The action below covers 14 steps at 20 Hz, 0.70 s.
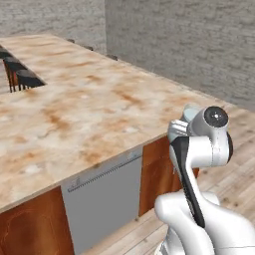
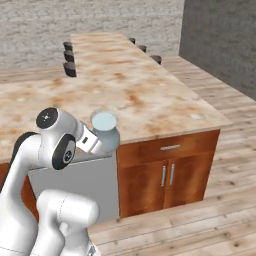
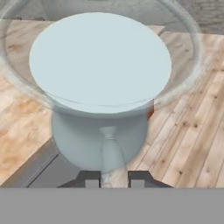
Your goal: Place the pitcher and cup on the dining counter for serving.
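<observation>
upright, the bent arm's gripper (image 3: 113, 180) clamps the pitcher (image 2: 105, 131) beside the dining counter (image 2: 150, 100).

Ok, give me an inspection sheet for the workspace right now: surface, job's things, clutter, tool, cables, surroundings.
Surface: dining counter, marble-patterned top, wood cabinets below.
Job's things: pitcher held upright at the counter's near edge, not set down; cup nothing seen.
Clutter: nothing seen.
Tool: tool shut on the pitcher's handle.
Cables: nothing seen.
Surroundings: black stools at the far end, wooden floor, grey walls.
</observation>
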### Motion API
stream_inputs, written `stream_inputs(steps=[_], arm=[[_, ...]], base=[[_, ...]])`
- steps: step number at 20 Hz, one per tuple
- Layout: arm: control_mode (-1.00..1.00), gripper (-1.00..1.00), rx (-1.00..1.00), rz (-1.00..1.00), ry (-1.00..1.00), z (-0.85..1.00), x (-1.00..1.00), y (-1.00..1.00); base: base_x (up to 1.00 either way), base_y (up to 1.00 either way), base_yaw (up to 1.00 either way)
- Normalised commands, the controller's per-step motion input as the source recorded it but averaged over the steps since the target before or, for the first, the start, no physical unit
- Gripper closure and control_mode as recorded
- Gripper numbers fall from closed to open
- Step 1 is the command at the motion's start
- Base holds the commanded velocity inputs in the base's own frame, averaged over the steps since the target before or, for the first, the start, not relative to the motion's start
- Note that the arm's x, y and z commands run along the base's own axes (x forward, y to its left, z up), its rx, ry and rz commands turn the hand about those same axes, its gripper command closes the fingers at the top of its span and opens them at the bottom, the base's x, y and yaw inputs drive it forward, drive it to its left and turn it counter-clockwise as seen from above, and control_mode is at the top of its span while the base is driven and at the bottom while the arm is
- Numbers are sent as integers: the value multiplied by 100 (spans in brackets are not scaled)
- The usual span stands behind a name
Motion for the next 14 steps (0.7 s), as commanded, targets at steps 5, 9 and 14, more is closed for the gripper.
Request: stream_inputs(steps=[5,9,14], arm=[[100,100,0,0,0,0,0,0],[100,100,0,0,0,0,0,0],[100,100,0,0,0,0,0,0]], base=[[33,-100,-17],[60,-100,-10],[90,-100,-4]])
